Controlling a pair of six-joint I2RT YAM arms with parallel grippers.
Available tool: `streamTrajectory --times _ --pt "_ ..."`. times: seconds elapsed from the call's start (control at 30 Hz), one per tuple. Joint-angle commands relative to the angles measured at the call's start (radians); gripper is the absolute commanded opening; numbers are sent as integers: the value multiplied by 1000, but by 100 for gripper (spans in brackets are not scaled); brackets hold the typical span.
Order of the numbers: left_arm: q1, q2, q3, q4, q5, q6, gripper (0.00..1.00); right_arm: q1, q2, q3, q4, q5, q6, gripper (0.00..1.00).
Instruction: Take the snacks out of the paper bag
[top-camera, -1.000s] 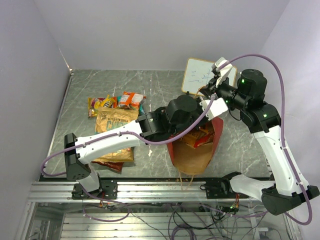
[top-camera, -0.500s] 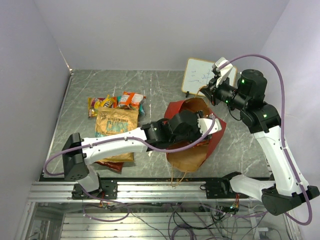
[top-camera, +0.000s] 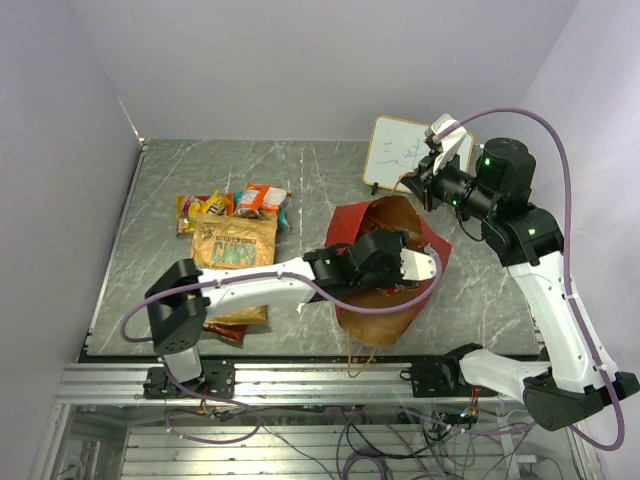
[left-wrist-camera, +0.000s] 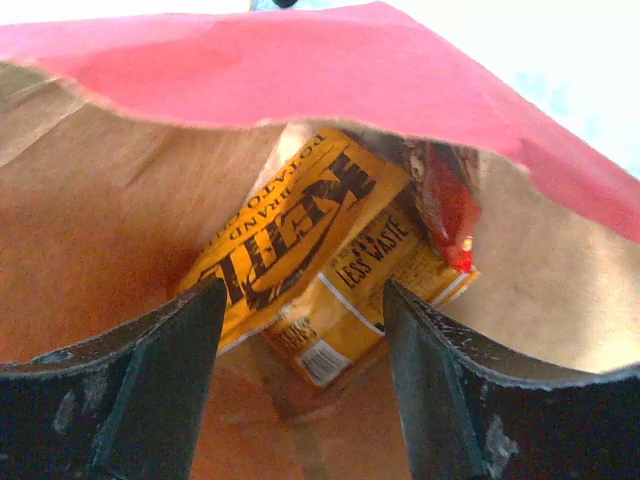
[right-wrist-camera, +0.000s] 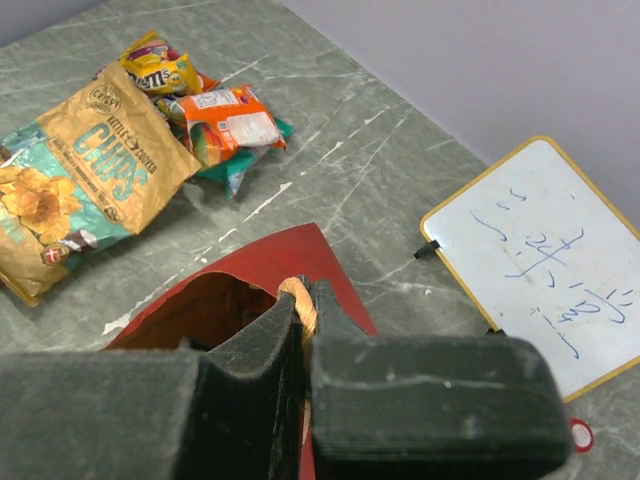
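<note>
The paper bag (top-camera: 385, 325) is sat on the desk (top-camera: 300, 170) just right of the middle, red outside and brown inside, with the far side of its rim lifted up. Its cord handle (right-wrist-camera: 297, 298) is pinched between the fingers of the right hand (right-wrist-camera: 305, 335). That hand is clamped tight on it and held up off the desk.

The left hand (left-wrist-camera: 300, 300) is shoved well inside the bag. Its fingers (left-wrist-camera: 165, 380) are spread wide and nothing is gripped between them. Past the fingertips, a yellow pack (left-wrist-camera: 300, 235) with big black lettering can be seen down in the bag. A red pack (left-wrist-camera: 447, 205) is tucked just beside it, on the right in the wrist view. Whether the yellow pack is being touched by the fingers can't be told.

Out on the desk, left of the bag, some snacks are laid together. There's a big tan chip bag (top-camera: 233, 245), with a small yellow pouch (top-camera: 200, 207) and an orange pack (top-camera: 265, 198) right at its far edge. A bit of a reddish pack (top-camera: 228, 330) is seen poking out from under the left arm (top-camera: 250, 285), near the desk's front edge.

A whiteboard (top-camera: 405, 150) with blue scribbles is parked at the far right, behind the right hand.
</note>
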Motion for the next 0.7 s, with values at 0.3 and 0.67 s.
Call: streamTrajectory --times 0.3,0.67 --pt "47 61 27 55 106 65 73 0 -13 53 27 10 -4 0" --pt "97 163 97 26 151 129 72 0 -8 79 14 10 -4 0"
